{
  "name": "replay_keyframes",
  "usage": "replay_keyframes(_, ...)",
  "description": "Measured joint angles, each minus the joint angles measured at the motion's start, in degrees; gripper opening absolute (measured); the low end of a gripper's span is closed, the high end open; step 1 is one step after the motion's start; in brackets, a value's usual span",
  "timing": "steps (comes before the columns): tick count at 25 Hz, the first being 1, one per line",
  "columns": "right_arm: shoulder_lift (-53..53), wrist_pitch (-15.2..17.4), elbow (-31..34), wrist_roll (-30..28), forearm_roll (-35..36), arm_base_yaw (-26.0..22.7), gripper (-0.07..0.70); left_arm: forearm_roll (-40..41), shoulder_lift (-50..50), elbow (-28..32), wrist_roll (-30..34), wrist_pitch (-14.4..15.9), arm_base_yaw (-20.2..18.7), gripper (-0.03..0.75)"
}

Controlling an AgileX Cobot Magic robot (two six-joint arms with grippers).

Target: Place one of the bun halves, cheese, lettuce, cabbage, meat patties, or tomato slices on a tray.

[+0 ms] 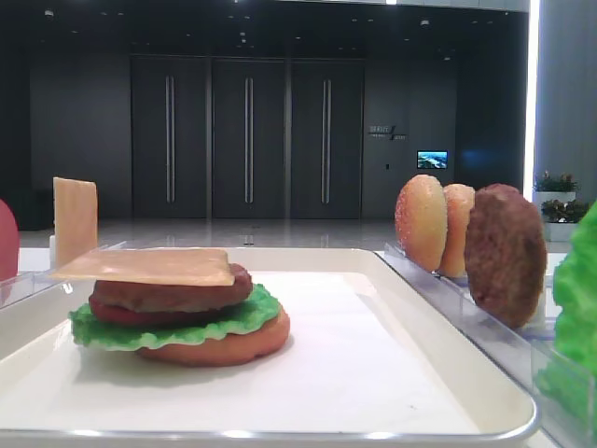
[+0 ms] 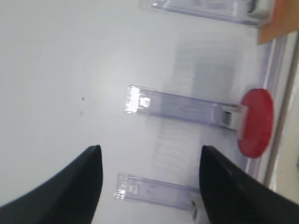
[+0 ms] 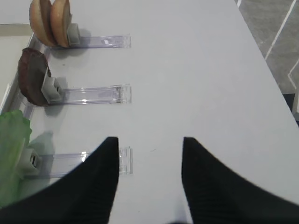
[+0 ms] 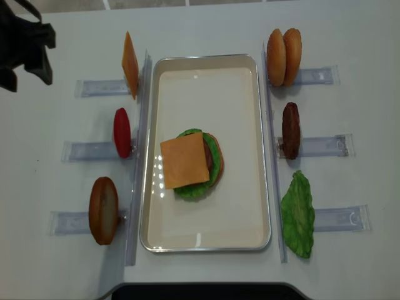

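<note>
The cream-white tray [image 4: 206, 240] holds a stack: a bun half [image 1: 224, 347], lettuce [image 1: 168, 327], a red slice and a meat patty [image 1: 173, 292], with the pale cheese [image 4: 184, 160] lying flat on top. My left gripper [image 2: 149, 154] hangs open and empty over the bare table left of the tray, near a tomato slice [image 2: 256, 122] standing in its rack. My right gripper [image 3: 149, 140] is open and empty too, over the table right of the tray. Two bun halves [image 3: 50, 21], a patty [image 3: 32, 77] and a lettuce leaf [image 3: 11, 154] stand in racks beside it.
Clear plastic racks [image 4: 94, 150] line both long sides of the tray. On the left stand a deeper-orange slice [image 4: 129, 62] and a bun half [image 4: 103, 209]. The left arm [image 4: 22, 40] shows as a dark shape at the far left corner.
</note>
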Motion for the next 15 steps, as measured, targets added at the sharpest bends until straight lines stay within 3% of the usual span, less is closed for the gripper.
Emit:
replay_keyframes(5,0.0,0.0,0.0,0.0,0.0,0.0,0.307,2.9,-2.4,3.2,2.4,-0.1,1.4,0.477)
replay_keyframes(15,0.0,0.0,0.0,0.0,0.0,0.0,0.298,1.1,-36.2,38.0,2.4,-0.2,1.4,0.462)
